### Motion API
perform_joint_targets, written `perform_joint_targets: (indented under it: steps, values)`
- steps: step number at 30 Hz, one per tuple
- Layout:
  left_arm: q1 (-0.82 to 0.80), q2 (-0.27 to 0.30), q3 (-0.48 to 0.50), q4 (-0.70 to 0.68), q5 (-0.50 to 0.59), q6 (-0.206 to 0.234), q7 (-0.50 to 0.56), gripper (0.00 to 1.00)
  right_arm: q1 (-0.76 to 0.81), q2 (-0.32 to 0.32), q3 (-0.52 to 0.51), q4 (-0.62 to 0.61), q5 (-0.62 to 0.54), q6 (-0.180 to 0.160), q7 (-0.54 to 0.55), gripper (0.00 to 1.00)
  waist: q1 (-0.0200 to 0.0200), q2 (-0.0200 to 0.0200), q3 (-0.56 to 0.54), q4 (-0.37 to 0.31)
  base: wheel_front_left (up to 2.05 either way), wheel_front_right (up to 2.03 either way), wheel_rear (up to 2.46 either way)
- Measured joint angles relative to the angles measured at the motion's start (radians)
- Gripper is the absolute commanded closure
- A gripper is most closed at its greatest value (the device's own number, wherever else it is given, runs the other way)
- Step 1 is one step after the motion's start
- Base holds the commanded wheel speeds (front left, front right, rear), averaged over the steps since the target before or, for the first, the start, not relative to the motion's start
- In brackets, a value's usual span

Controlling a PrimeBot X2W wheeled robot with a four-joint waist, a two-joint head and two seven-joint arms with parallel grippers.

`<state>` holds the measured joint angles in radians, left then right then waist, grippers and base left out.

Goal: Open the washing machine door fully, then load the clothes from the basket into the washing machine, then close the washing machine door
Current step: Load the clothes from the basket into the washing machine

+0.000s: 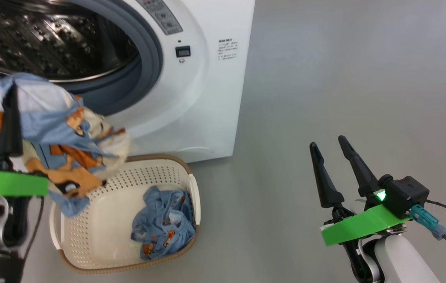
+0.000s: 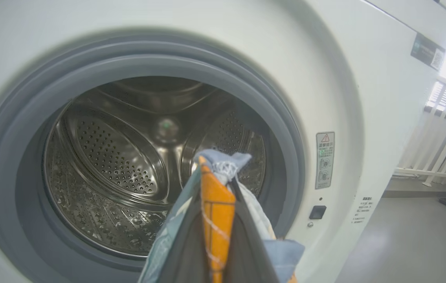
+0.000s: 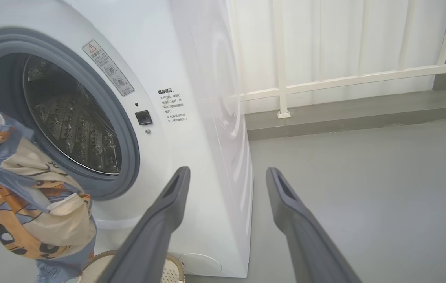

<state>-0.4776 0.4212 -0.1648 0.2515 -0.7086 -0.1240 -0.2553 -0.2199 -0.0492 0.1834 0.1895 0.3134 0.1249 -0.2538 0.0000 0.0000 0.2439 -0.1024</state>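
Before the open washing machine [image 1: 207,98], your left tool [image 1: 8,118] pinches one garment [image 1: 61,129] above the basket [image 1: 101,236], where more clothes [image 1: 164,224] lie; your right tool [image 1: 328,140] stands spread and empty over the floor [image 1: 344,78].

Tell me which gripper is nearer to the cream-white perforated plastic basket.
Left. The left gripper, shut on a light blue and orange garment, hangs beside the basket, at its left rim; the open right gripper is far to its right.

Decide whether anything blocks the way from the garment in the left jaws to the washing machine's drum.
Nothing visible does. The garment hangs just in front of the washing machine's open mouth; the grey gasket rings a bare opening, and the steel drum behind it looks empty.
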Motion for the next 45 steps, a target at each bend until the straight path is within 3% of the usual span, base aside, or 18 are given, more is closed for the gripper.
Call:
perform_joint_targets:
  steps: [5,13,21,29,33,40,41,42,43,44,45]
  values:
    - [-0.117,0.022,-0.036,0.156,-0.009,-0.003,0.0,1.0,-0.003,0.0,0.012,-0.035,-0.007,0.0,0.0,0.0,0.0,0.0,0.06,-0.016,0.0,0.0,0.0]
    - [-0.318,0.131,-0.131,0.302,-0.07,-0.003,0.0,1.0,-0.024,0.0,0.032,-0.128,-0.007,0.0,0.0,0.0,0.0,0.0,0.184,-0.06,0.0,0.0,0.0]
    - [-0.495,0.247,-0.215,0.392,-0.138,-0.004,0.0,1.0,-0.024,0.001,0.04,-0.242,0.006,0.0,0.0,0.0,0.0,0.0,0.329,-0.133,0.0,0.0,0.0]
    - [-0.614,0.297,-0.249,0.404,-0.151,-0.004,0.0,1.0,-0.022,0.003,0.048,-0.283,0.013,0.0,0.0,0.0,0.0,0.0,0.419,-0.196,0.0,0.0,0.0]
    - [-0.696,0.305,-0.194,0.353,-0.117,-0.004,0.0,1.0,-0.02,0.004,0.05,-0.302,0.015,0.0,0.0,0.0,0.0,0.0,0.462,-0.223,0.0,0.0,0.0]
    - [-0.747,0.279,0.013,0.284,-0.018,-0.004,-0.001,1.0,-0.018,0.006,0.066,-0.311,0.038,0.0,0.0,0.0,0.0,0.0,0.499,-0.269,0.0,0.0,0.0]
    - [-0.745,0.274,0.011,0.308,-0.018,-0.004,-0.001,0.73,-0.017,0.006,0.066,-0.311,0.041,0.0,0.0,0.0,0.0,0.0,0.5,-0.273,0.0,0.0,0.0]
    - [-0.739,0.269,0.004,0.334,-0.018,-0.004,-0.001,0.73,-0.016,0.006,0.066,-0.311,0.041,0.0,0.0,0.0,0.0,0.0,0.501,-0.277,0.0,0.0,0.0]
    - [-0.726,0.267,-0.012,0.36,-0.02,-0.004,-0.001,0.25,-0.016,0.006,0.066,-0.31,0.044,0.0,0.0,0.0,0.0,0.0,0.5,-0.279,0.0,0.0,0.0]
    - [-0.716,0.266,-0.04,0.395,-0.025,-0.004,0.006,0.0,-0.015,0.006,0.066,-0.31,0.046,0.0,0.0,0.0,0.0,0.0,0.498,-0.28,0.0,0.0,0.0]
    - [-0.704,0.264,-0.065,0.422,-0.037,-0.004,0.013,0.0,-0.015,0.006,0.065,-0.31,0.047,0.0,0.0,0.0,0.0,0.0,0.495,-0.279,0.0,0.0,0.0]
